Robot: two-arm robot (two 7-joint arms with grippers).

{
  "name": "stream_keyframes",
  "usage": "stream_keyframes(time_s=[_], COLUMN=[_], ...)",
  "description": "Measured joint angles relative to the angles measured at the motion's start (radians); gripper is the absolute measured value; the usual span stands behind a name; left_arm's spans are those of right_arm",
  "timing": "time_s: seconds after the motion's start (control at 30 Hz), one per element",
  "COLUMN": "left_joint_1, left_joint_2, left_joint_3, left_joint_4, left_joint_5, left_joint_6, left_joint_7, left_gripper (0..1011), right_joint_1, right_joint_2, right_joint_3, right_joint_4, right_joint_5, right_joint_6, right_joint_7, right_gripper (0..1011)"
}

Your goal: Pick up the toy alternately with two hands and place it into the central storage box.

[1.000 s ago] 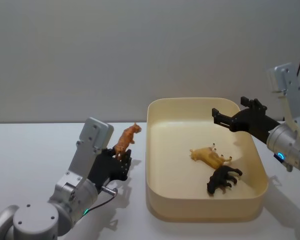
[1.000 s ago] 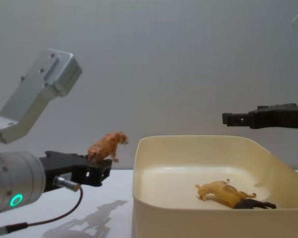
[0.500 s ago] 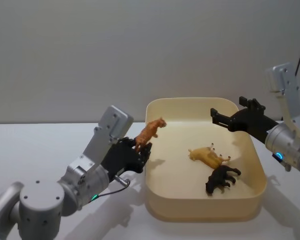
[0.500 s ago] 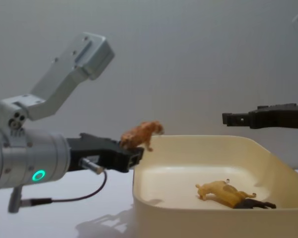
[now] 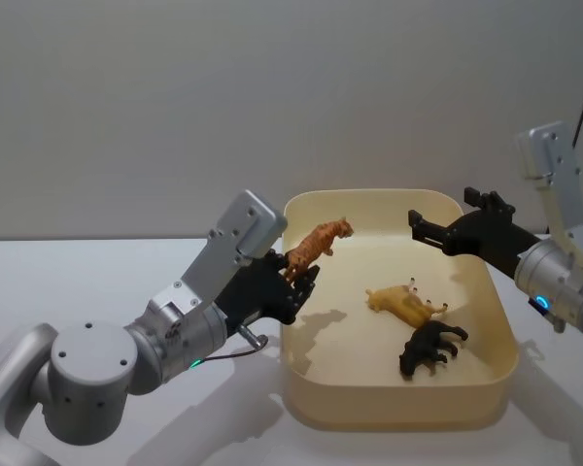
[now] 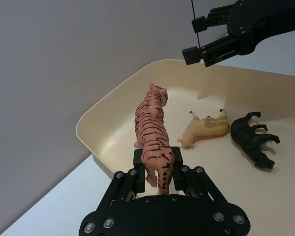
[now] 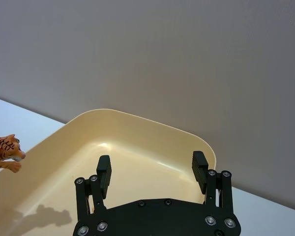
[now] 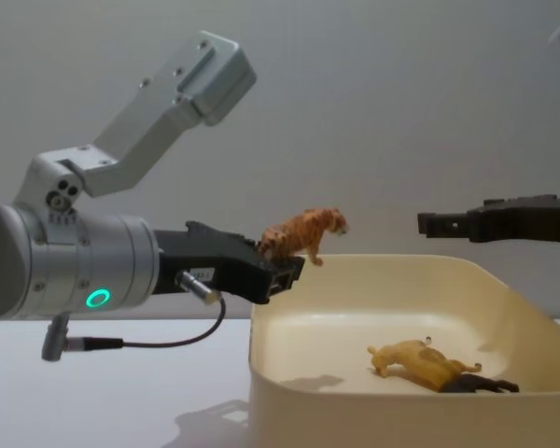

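An orange striped tiger toy (image 5: pixel 319 245) (image 6: pixel 154 132) (image 8: pixel 303 233) is held in the air over the left rim of the cream-yellow storage box (image 5: pixel 398 408) (image 8: pixel 383 415). My left gripper (image 5: pixel 299 275) (image 6: pixel 158 164) (image 8: pixel 280 271) is shut on the tiger's hind end, and the head points into the box. My right gripper (image 5: pixel 423 225) (image 7: pixel 152 164) (image 8: pixel 434 224) hovers open over the box's far right side, holding nothing. In the right wrist view the tiger (image 7: pixel 2 150) shows beyond the box rim (image 7: pixel 137 118).
Inside the box a tan animal figure (image 5: pixel 403 303) (image 6: pixel 206 129) (image 8: pixel 415 359) lies on its side with a black animal figure (image 5: pixel 429 348) (image 6: pixel 253 140) (image 8: pixel 476 383) beside it. White tabletop (image 5: pixel 78 282) stretches left of the box; a grey wall stands behind.
My left arm has carried the tiger to the right and up, from beside the box to over its left rim. The right gripper has stayed in place.
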Motion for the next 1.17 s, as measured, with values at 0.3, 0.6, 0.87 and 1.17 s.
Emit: stream_keyframes(time_s=[0.3,0.6,0.87,1.17], left_joint_1=[-0.014,-0.021,-0.023,-0.025], left_joint_2=[-0.004,-0.006,-0.007,-0.008], left_joint_3=[0.004,0.006,0.007,0.007], left_joint_4=[0.001,0.002,0.002,0.002], left_joint_5=[0.028,0.041,0.046,0.049], left_joint_6=[0.001,0.003,0.003,0.004], left_joint_7=[-0.032,-0.046,-0.053,-0.056], left_gripper=[475,766,977,1001], right_joint_1=[0.000,0.000,0.000,0.000], right_joint_2=[0.000,0.000,0.000,0.000], right_joint_3=[0.000,0.000,0.000,0.000], right_joint_4=[0.000,0.000,0.000,0.000], right_joint_5=[0.000,0.000,0.000,0.000], right_joint_6=[0.000,0.000,0.000,0.000], right_joint_7=[0.000,0.000,0.000,0.000], right_gripper=[1001,1001,1001,1001])
